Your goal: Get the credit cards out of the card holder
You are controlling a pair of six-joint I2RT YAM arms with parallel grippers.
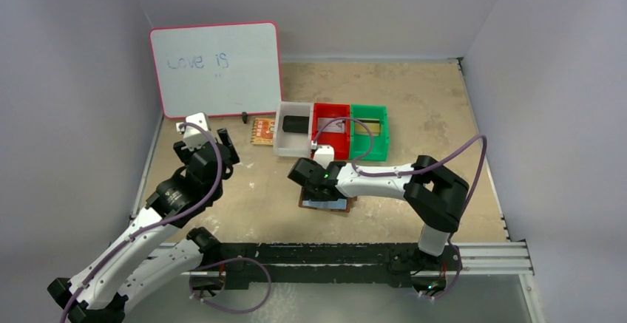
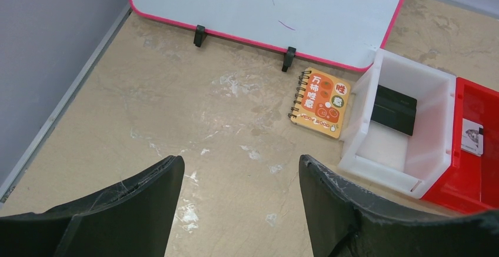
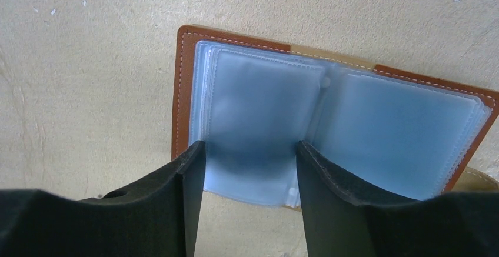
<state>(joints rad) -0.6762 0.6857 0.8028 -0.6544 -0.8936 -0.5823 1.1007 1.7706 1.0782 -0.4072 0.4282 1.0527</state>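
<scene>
Right gripper (image 3: 249,151): fingers apart, nothing clamped, low over card holder (image 3: 347,119). Holder lies open and flat on worktop (image 3: 88,63), directly beneath and ahead of gripper, brown cover down, pale blue sleeves up. Left sleeve panel shows in gap between fingers; right panel lies beyond right finger. Credit cards not distinguishable inside sleeves.

Left gripper (image 2: 240,163): fingers wide apart, empty, above bare worktop. Ahead and right of it: orange notebook (image 2: 320,103), white bin (image 2: 376,172) holding black object (image 2: 393,110), red bin (image 2: 465,177) beside. Whiteboard (image 2: 265,4) farther ahead.
</scene>
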